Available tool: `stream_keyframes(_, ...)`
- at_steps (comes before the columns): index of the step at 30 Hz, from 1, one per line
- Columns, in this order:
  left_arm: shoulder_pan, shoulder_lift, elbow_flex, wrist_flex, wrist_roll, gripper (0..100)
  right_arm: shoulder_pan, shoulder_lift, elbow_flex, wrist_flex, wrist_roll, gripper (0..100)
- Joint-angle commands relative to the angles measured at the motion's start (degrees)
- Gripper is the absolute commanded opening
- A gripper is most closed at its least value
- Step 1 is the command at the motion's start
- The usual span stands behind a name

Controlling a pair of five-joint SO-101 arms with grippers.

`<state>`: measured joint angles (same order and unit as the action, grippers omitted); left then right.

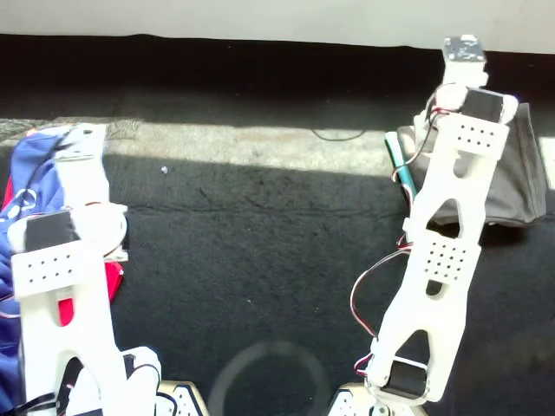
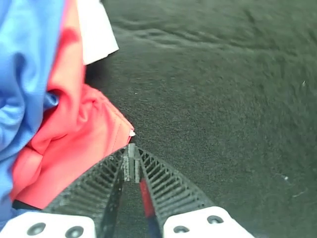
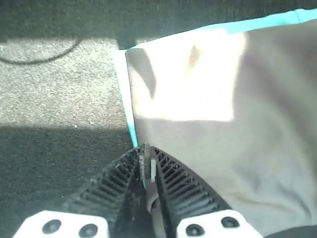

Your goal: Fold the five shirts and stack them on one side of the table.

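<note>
Shirts: a loose heap of blue shirt (image 2: 27, 59) and red shirt (image 2: 74, 134) lies at the table's (image 2: 223, 99) left edge; a folded grey shirt (image 3: 208, 124) lies on a teal shirt (image 3: 247, 22) at the far right.
Handling: soft, light and floppy, probably slippery; pinch a hem or shoulder seam, not the bulk.
Left gripper (image 2: 132, 166): jaws together, tips just beside the red shirt's edge, low over the table.
Right gripper (image 3: 146, 166): jaws together, arm stretched out over the grey shirt's corner.

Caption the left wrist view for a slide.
Shut left gripper at the edge of the red shirt, blue shirt beside it, dark table cover beneath.
</note>
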<state>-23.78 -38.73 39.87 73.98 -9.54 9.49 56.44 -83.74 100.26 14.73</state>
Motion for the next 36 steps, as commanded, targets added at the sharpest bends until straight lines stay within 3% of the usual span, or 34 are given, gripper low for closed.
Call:
stream_keyframes(1,-7.1,-1.1,-0.5,-1.0,-0.6,1,-0.8,-3.2,-1.0,0.9,0.7,0.7)
stream_keyframes(4,-16.0,-1.1,-0.7,-3.4,-1.5,1,-0.6,-9.5,0.3,1.0,0.7,0.7)
stream_keyframes(7,-24.6,-1.1,-2.8,-4.2,-7.6,1,-0.4,-19.4,8.5,1.0,0.7,0.7)
stream_keyframes(12,-37.2,-1.0,-5.8,-4.6,-14.8,3,-2.2,-41.9,35.6,0.9,1.0,0.7)
stream_keyframes(20,-52.3,-0.9,-4.4,-13.7,-25.1,19,-10.7,-74.3,76.4,0.6,5.2,0.8)
stream_keyframes(27,-54.4,-0.9,8.0,-26.9,-34.5,19,-12.7,-89.1,91.0,0.5,7.0,0.8)
stream_keyframes(36,-50.3,-0.5,16.4,-35.0,-35.4,19,-12.5,-98.0,100.7,0.5,7.0,0.8)
